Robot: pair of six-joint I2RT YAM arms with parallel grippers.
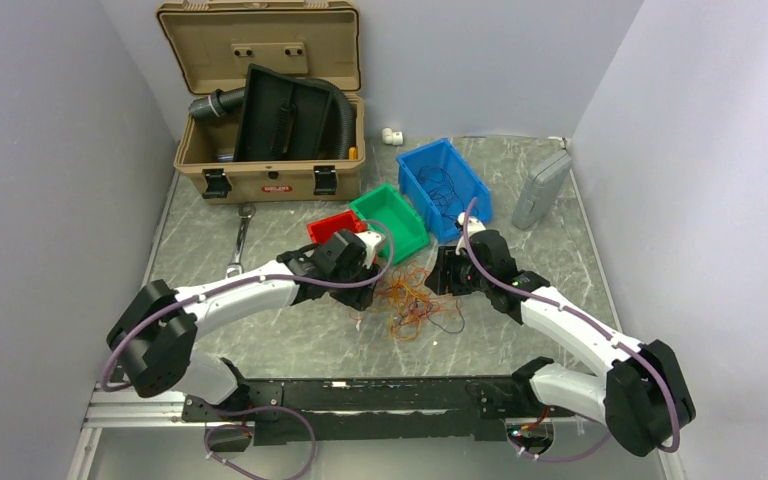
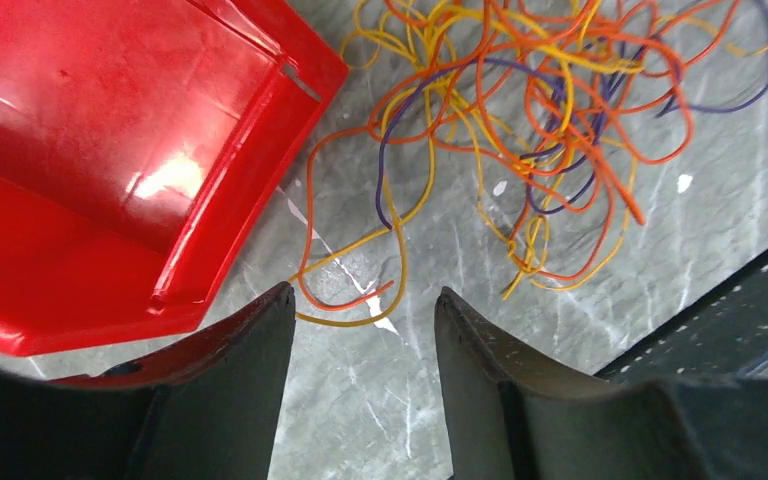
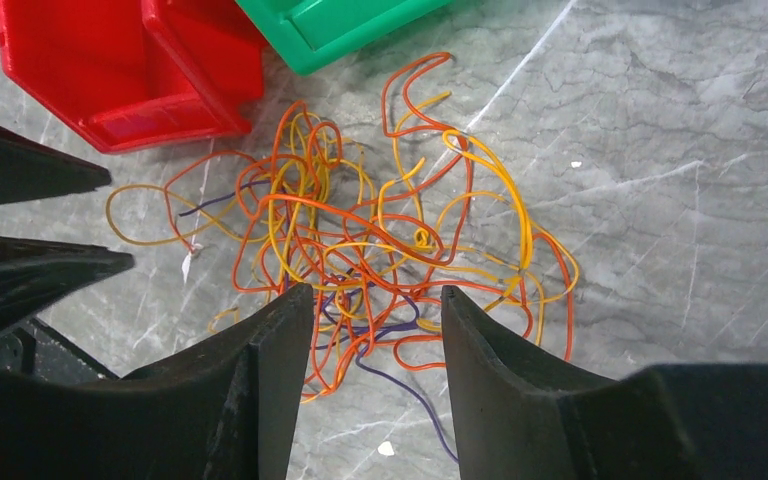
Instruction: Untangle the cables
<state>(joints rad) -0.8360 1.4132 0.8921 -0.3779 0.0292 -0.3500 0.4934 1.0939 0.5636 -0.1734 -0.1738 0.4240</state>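
Both arms hang over the cables (image 3: 360, 230), a tangle on the table (image 3: 660, 150) beside the red bin (image 2: 110, 150). Left gripper (image 2: 365, 292) is partly open and empty (one loop just ahead). Right gripper (image 3: 377, 291) is partly open too, above the strands, gripping nothing.

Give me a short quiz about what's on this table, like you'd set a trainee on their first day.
1. True or false: the orange tangle of cables lies inside the green bin.
2. Which bin shows right beside the left hand in its own wrist view? A) blue B) red C) green
3. In the right wrist view, what shows between the fingers of the right hand?

Key
1. False: they lie on the table, in front of that bin.
2. B, the red bin.
3. Strands of the cables; the fingers stand apart.
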